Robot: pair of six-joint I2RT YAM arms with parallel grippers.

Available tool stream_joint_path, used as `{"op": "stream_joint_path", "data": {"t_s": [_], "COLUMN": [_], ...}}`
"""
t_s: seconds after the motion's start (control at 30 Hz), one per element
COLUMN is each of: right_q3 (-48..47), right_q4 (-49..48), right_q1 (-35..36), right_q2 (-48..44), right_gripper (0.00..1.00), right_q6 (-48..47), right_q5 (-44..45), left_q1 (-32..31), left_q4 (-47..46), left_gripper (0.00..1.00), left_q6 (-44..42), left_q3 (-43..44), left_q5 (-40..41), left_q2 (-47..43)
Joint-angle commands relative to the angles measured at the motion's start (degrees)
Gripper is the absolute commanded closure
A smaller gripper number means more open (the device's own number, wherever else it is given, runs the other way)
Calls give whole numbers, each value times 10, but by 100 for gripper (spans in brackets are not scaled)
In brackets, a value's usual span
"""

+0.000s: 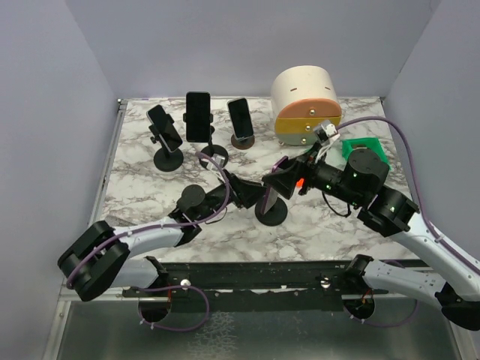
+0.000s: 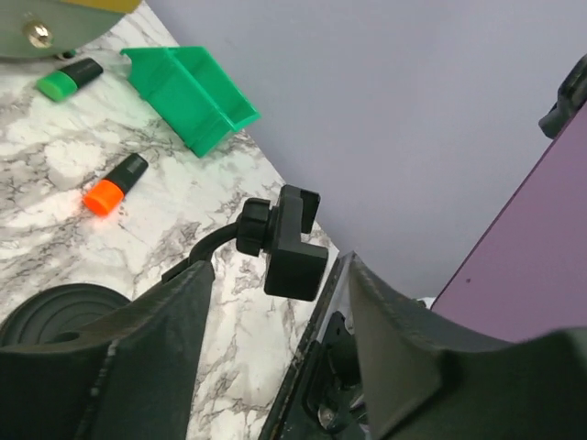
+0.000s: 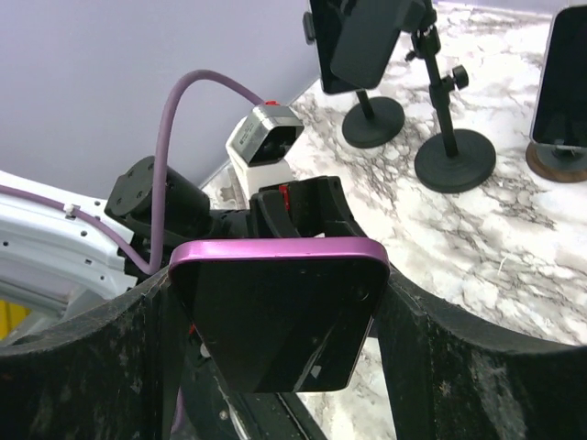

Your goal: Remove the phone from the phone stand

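Note:
The purple-edged phone (image 3: 275, 344) with a black screen is gripped by its sides in my right gripper (image 3: 275, 298), which is shut on it. In the top view the phone (image 1: 279, 184) is held above the table's middle, beside the black stand (image 1: 271, 213). The stand's clamp head (image 2: 295, 255) is empty, and the phone (image 2: 523, 266) is apart from it to the right. My left gripper (image 2: 278, 286) is open, with the clamp head just beyond its fingers (image 2: 138, 348). In the top view it (image 1: 251, 193) sits left of the stand.
Three other phones on stands (image 1: 168, 139) (image 1: 199, 120) (image 1: 240, 121) line the back. A cream and orange round-topped chest stands at the back right. A green bin (image 2: 188, 92), an orange marker (image 2: 115, 185) and a green marker (image 2: 69, 80) lie right of the stand.

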State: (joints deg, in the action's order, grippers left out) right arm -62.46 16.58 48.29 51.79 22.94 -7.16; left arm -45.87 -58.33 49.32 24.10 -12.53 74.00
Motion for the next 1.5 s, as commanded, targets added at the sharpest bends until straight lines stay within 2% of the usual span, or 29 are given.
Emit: {"op": "stream_joint_path", "data": {"t_s": [0.0, 0.1, 0.13, 0.17, 0.2, 0.33, 0.43, 0.67, 0.87, 1.07, 1.27, 1.47], "right_q3": [-37, -44, -44, -45, -45, -37, -30, -16, -27, -30, -28, -31], "right_q4": [0, 0, -1, -3, -4, -17, -29, -68, -74, -77, -74, -62], "right_q1": [0, 0, 0, 0, 0, 0, 0, 0, 0, 0, 0, 0], "right_q2": [-10, -14, -15, -15, -15, -12, -11, 0, 21, 28, 32, 36], "right_gripper": [100, 100, 100, 100, 100, 100, 100, 100, 100, 100, 100, 100], "right_q6": [0, -1, 0, 0, 0, 10, 26, 75, 97, 103, 108, 118], "right_q5": [-18, -6, -2, 2, 6, 37, 68, 121, 130, 129, 135, 160], "left_q1": [0, 0, 0, 0, 0, 0, 0, 0, 0, -1, -1, -3], "left_q4": [86, 145, 167, 188, 211, 300, 360, 490, 528, 549, 548, 553], "left_gripper": [33, 27, 9, 2, 1, 1, 1, 1, 1, 16, 24, 25], "left_q6": [-29, -50, -61, -72, -83, -146, -207, -286, -316, -323, -314, -308], "left_q3": [12, 14, 15, 15, 15, 31, 62, 165, 220, 256, 272, 278], "left_q5": [34, 59, 66, 74, 82, 101, 74, 9, -27, -52, -76, -79], "left_q2": [-74, -132, -154, -176, -200, -288, -331, -325, -281, -242, -223, -206]}}
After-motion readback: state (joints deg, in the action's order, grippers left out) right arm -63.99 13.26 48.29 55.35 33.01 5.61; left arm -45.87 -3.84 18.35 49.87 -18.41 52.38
